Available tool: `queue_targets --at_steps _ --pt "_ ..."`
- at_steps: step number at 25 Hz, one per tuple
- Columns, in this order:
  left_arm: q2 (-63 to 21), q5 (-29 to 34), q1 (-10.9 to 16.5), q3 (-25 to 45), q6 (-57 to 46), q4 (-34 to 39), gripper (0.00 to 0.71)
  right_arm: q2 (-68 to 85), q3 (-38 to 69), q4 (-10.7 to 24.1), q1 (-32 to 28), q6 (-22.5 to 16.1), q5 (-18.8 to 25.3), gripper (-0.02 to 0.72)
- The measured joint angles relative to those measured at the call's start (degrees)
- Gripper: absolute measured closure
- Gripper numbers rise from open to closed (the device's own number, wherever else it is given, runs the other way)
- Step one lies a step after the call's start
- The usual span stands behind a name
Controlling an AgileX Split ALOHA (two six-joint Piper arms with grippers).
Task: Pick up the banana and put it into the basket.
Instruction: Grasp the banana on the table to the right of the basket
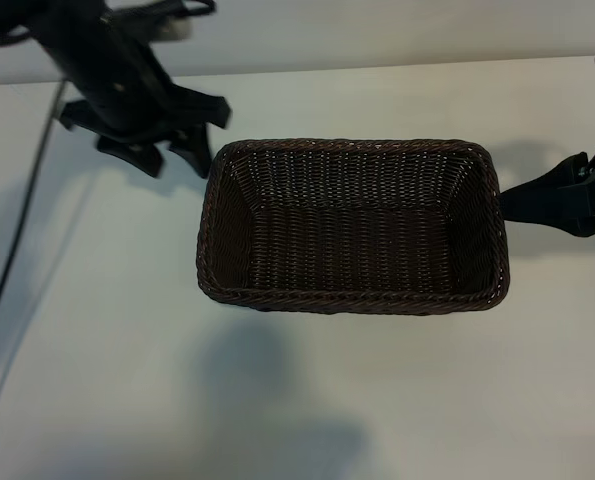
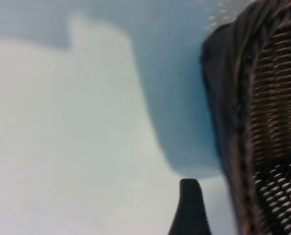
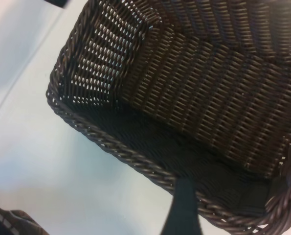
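Oddly, no banana shows anywhere, and both pincers stand apart and empty.

Your left pincer hangs with its fingers spread just off the far left corner of the wicker basket, nothing between them; your right pincer waits with its fingers parted at the basket's right end, holding nothing either. The basket sits empty on the pale tabletop, and the banana lies in no view, so you cannot place it from here. When you do find it, expect something light, smooth and easily bruised: take it across the thick middle, gently, never by the stem tip.
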State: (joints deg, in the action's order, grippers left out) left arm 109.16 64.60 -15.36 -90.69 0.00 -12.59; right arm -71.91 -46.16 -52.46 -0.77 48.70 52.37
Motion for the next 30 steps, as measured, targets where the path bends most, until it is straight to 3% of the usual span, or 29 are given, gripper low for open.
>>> queue_targets --at_steps 6,9,12,20,30 --pt "-3.0 2.7 5.2 0.0 0.0 12.6 0.136 0.0 0.0 0.0 0.0 0.0 0.1 0.109" --pt "-3.1 2.7 6.2 0.0 -0.8 21.8 0.136 0.0 0.0 0.0 0.0 0.0 0.1 0.109" --pt "-3.3 2.7 6.7 0.0 -2.3 26.6 0.136 0.0 0.0 0.0 0.0 0.0 0.1 0.109" --pt "-6.5 2.7 11.4 0.0 -2.7 25.5 0.136 0.0 0.0 0.0 0.0 0.0 0.2 0.109" --pt "-18.9 2.7 16.2 4.4 -2.8 24.5 0.136 0.0 0.0 0.0 0.0 0.0 0.2 0.109"
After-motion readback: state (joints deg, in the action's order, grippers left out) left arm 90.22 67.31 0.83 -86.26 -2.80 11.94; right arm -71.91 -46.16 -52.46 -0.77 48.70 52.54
